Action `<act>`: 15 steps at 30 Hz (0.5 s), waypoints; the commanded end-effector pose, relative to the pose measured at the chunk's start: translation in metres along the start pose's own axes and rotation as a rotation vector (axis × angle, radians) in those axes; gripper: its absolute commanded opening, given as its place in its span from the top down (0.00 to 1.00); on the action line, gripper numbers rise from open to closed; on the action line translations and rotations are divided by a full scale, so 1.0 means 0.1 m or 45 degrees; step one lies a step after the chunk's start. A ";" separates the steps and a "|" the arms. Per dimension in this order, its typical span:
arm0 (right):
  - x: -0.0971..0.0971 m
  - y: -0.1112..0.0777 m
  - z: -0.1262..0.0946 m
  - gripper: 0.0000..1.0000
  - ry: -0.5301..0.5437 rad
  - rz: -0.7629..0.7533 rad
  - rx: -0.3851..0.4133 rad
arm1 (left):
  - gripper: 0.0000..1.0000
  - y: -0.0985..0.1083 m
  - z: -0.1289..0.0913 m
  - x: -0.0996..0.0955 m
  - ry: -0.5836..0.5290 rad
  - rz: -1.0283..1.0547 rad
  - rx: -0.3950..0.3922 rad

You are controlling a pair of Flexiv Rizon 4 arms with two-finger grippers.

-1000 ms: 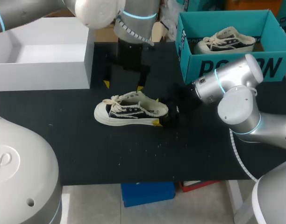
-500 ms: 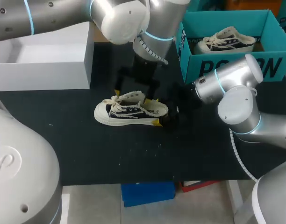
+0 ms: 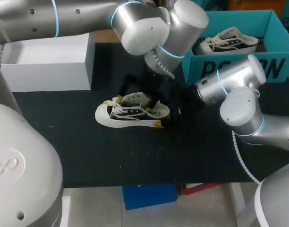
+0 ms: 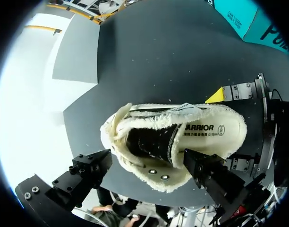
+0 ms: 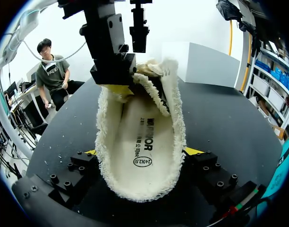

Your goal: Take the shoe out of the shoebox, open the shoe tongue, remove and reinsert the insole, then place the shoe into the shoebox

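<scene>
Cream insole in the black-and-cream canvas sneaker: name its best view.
Right wrist view: the cream insole lies open along its length. Left wrist view shows only its heel end; head view shows the sneaker side-on, insole only partly visible.

In the head view, the left arm [image 3: 140, 23] covers the top of the left gripper [image 3: 138, 100] and part of the counter [image 3: 111, 151] behind the shoe [image 3: 130, 113]. The right gripper [image 3: 159, 113] is dark on dark there, so its hold at the heel is unclear. The shoebox [image 3: 194, 71] runs off the edge, and its wall hides the second shoe's [image 3: 227, 40] lower part. In the right wrist view, the left gripper's fingers hide the shoe's toe.
</scene>
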State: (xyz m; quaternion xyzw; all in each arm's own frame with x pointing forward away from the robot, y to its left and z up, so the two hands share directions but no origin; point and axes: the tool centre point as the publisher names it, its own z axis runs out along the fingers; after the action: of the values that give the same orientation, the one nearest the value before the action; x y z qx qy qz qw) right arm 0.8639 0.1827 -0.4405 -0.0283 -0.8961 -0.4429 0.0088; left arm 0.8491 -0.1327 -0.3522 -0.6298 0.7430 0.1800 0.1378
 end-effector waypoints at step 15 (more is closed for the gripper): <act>0.00 -0.01 0.04 1.00 -0.001 0.001 0.000 | 1.00 -0.07 0.15 -0.06 -0.072 0.008 -0.009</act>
State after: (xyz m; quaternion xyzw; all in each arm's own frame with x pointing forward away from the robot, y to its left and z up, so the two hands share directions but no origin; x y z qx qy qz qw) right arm 0.8639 0.1827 -0.4405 -0.0283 -0.8961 -0.4429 0.0088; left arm 0.8567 -0.1227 -0.3651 -0.6235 0.7389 0.2019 0.1564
